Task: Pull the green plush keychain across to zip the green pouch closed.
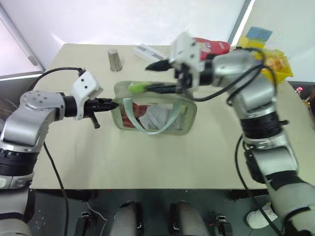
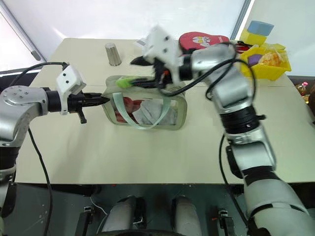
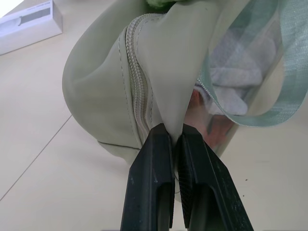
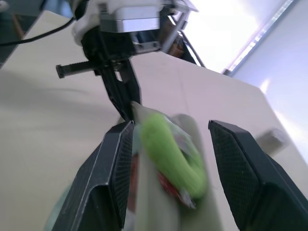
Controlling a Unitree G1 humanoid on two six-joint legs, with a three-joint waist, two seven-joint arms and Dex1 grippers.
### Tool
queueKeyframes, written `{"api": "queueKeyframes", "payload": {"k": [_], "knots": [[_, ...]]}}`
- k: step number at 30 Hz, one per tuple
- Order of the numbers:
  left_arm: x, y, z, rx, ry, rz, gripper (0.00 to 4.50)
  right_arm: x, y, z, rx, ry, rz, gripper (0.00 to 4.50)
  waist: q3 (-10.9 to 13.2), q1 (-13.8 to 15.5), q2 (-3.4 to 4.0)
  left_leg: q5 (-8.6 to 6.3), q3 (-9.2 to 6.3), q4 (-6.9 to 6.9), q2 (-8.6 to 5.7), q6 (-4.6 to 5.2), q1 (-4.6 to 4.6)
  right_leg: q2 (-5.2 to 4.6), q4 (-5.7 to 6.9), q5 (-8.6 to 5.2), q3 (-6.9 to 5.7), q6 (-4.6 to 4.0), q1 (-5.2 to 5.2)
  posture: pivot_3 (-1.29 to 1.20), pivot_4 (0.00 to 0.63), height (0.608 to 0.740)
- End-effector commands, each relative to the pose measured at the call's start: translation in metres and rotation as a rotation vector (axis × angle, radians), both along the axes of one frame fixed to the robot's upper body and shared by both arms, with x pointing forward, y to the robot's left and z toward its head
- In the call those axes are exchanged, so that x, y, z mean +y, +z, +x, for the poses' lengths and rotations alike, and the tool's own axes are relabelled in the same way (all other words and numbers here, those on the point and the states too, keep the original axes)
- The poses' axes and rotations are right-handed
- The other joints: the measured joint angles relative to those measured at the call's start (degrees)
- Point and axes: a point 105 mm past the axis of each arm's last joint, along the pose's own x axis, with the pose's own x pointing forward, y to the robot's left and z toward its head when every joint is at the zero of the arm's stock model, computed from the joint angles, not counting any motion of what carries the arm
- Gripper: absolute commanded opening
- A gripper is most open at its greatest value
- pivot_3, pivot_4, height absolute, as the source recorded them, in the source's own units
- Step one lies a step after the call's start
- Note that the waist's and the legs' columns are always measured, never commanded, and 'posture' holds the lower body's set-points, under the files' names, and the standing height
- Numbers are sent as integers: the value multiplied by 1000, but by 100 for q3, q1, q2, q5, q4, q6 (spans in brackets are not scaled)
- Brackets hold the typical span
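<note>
Pale beige flat-topped counter [image 1: 147,162], rectangular, far corners rounded. Behind it a bright white wall or window surface [image 1: 147,19], strongly backlit, crossed by slanting grey frame bars [image 1: 241,19]. Dark grey floor [image 1: 157,196] below the near edge. Daylight glares in at upper right; soft shadows lie on the counter surface.

Green pouch [image 3: 106,91]: matt smooth leather-like material, with a clear glossy plastic window. Green plush keychain [image 4: 171,154]: fuzzy pile, between the right fingers [image 4: 113,173], which are black with cross-hatched pads. Left fingers [image 3: 149,187]: smooth black plastic. Tabletop [image 1: 147,157]: smooth, matt beige.
</note>
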Motion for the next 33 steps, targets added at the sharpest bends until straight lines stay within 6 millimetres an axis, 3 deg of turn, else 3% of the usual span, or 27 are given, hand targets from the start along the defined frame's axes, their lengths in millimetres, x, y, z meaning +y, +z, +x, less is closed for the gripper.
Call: {"api": "queueKeyframes", "payload": {"k": [1,8,11,14,18,23,26,30,33], "knots": [[0,7,-3,-33,5,7,0,0,5,2,-70,11,-14,2551,0,-3,0,0,-1,0,-1,0,0,0,0,0,0,0,1,0,150,740],[1,8,-5,-36,15,2,0,7,-1,7,-77,21,-23,2551,0,-38,0,0,-1,-2,4,0,4,3,2,0,0,0,0,0,150,740],[2,7,-5,-39,19,5,0,7,1,8,-67,19,-4,1724,0,-25,0,0,-1,-1,3,0,4,2,2,0,0,0,1,0,150,740],[3,8,-1,-52,32,2,0,6,5,8,-50,21,20,231,0,-25,0,0,-1,-1,3,0,4,2,2,0,0,0,1,0,150,740],[2,6,-2,-47,28,6,0,-5,16,7,-36,-10,62,109,0,-29,0,0,-1,-1,4,0,4,2,2,0,0,0,1,0,150,740],[7,4,-3,-38,41,7,0,-67,35,19,-161,-245,-17,109,0,-5,0,-1,-1,-1,0,1,2,-3,-3,0,0,0,2,0,150,740],[8,2,-4,-34,46,7,0,-105,36,21,-197,-382,-81,109,0,-6,0,-1,-3,-2,0,1,3,-3,-3,0,0,0,2,0,150,740],[9,-3,-5,-19,48,3,0,-165,25,21,-204,-607,-190,109,0,-18,0,-1,-2,-3,1,1,5,-3,-5,0,-1,0,3,0,150,740],[8,-5,-5,-15,45,0,0,-198,-1,18,-160,-734,-260,109,-1,-18,1,-1,0,-4,2,1,7,-3,-6,0,0,0,4,0,150,740]]}}
